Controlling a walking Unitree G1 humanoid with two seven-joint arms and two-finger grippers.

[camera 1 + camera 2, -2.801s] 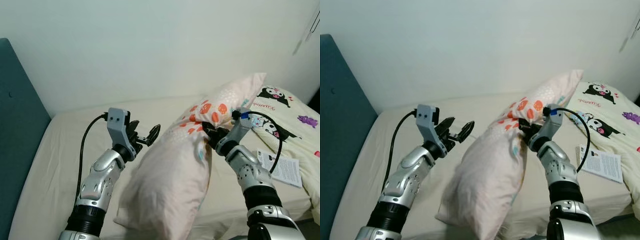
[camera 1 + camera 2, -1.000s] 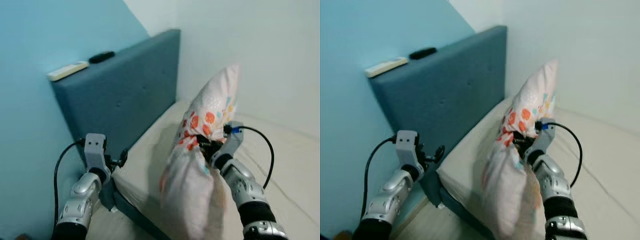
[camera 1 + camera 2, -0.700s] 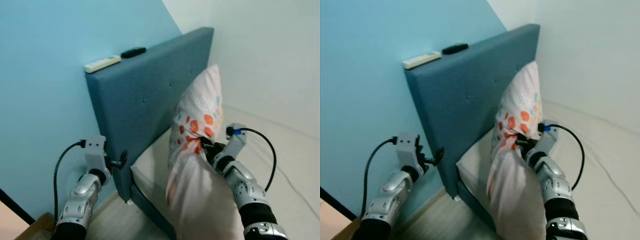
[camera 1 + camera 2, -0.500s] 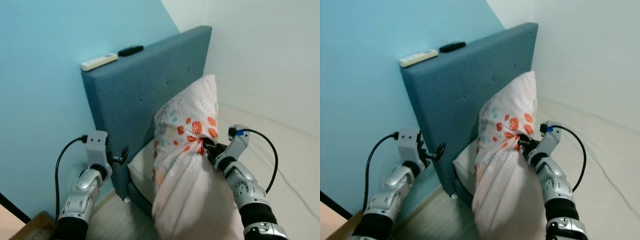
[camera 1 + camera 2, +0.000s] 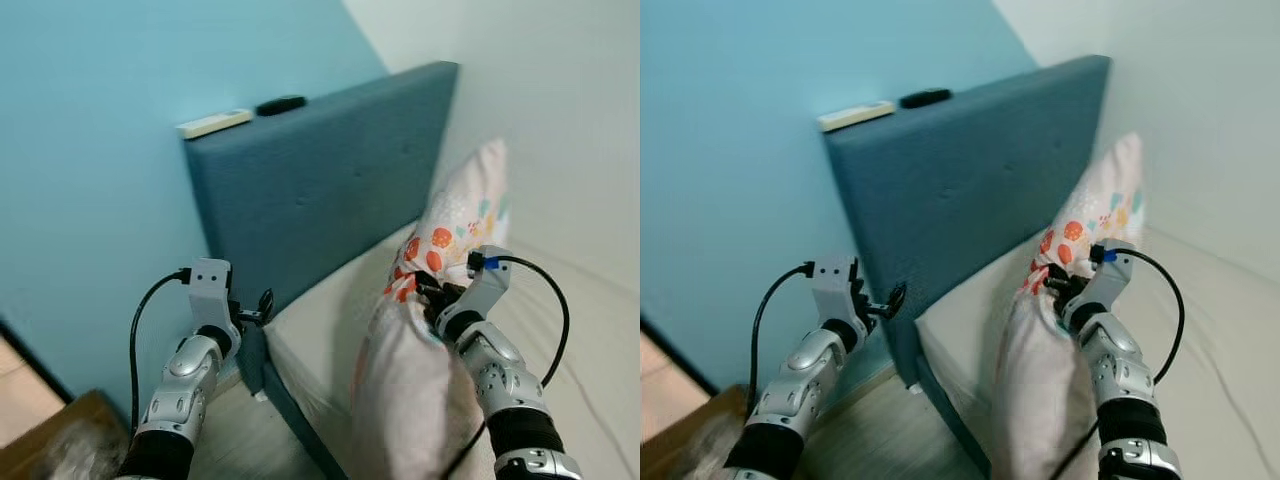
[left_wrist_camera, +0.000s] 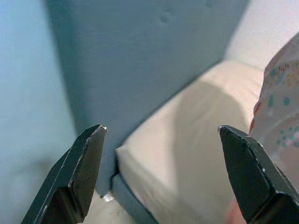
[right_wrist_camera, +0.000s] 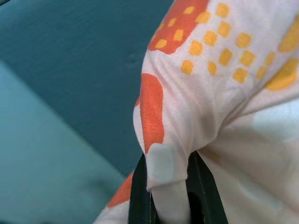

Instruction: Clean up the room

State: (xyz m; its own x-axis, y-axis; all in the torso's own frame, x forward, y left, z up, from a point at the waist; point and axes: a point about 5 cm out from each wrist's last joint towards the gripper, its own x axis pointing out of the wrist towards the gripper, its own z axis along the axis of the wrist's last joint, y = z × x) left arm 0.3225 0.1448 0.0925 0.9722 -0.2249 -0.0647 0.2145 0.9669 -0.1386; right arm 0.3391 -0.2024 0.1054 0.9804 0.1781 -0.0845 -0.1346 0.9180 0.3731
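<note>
Right wrist view shows the right gripper (image 7: 169, 186) pinching a fold of the pillow (image 7: 224, 93) — the two black fingers (image 7: 138, 196) stand close together with a bunched ridge of pale fabric squeezed between them. Orange patches with yellow squares spread over the cloth just past the fingertips, and beyond the fold lies the dark blue headboard (image 7: 70, 60).

From the head camera, the pillow (image 5: 420, 340) hangs upright from that grip, above the mattress (image 5: 330, 340); its upper end rises past the jaws toward the white wall (image 5: 560, 120), and its larger lower part droops below them beside the right forearm. The pinch sits on the pillow's printed side, above midway along its length.

The left gripper (image 5: 250, 312) is held low, off the bed's corner and beside the headboard's outer edge (image 5: 225, 260). In the left wrist view its fingers (image 6: 81, 163) stand spread wide with nothing between them — through the gap show the headboard's face, the corner of the mattress (image 6: 187, 140) and, at one side, a slice of the pillow (image 6: 280, 88).

On top of the headboard, well above both grippers, lie a white remote (image 5: 214, 123) and a black one (image 5: 281, 104), side by side. Behind the headboard stands a light blue wall (image 5: 90, 150). Below the left arm, wooden floor (image 5: 870, 430) shows.
</note>
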